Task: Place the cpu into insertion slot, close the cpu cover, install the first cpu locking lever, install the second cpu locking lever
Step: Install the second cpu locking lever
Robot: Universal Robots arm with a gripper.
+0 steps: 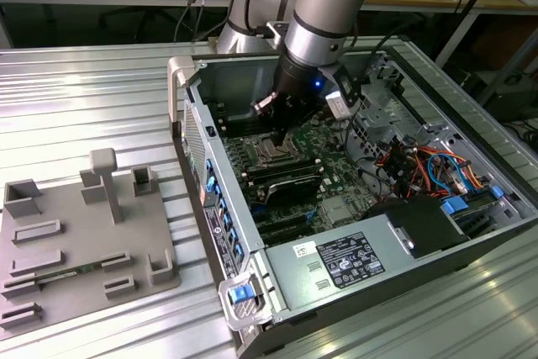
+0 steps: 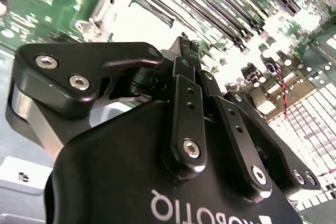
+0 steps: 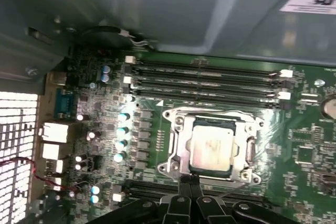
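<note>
In the first wrist view the cpu [image 3: 211, 148] lies flat in the insertion slot [image 3: 169, 115], its silvery-tan face showing. The cpu cover [image 3: 177, 150], a silvery frame, lies down around it. My gripper [image 3: 190, 182] is shut, with its two black fingertips together and touching the socket's edge or just above it. I cannot make out a locking lever for certain. In the exterior view the gripper [image 1: 277, 136] reaches down into the open computer case over the insertion slot [image 1: 273, 155]. In the second wrist view the gripper [image 2: 184, 39] tapers to its shut tips beside the bright socket [image 2: 142, 17].
Long black memory slots [image 3: 205, 80] flank the socket on both sides. The grey case wall [image 3: 157, 9] rises close behind them. A power supply [image 1: 345, 262] and coloured cables [image 1: 420, 166] fill the case's other end. A grey fixture tray [image 1: 76, 241] sits on the table at the exterior view's left.
</note>
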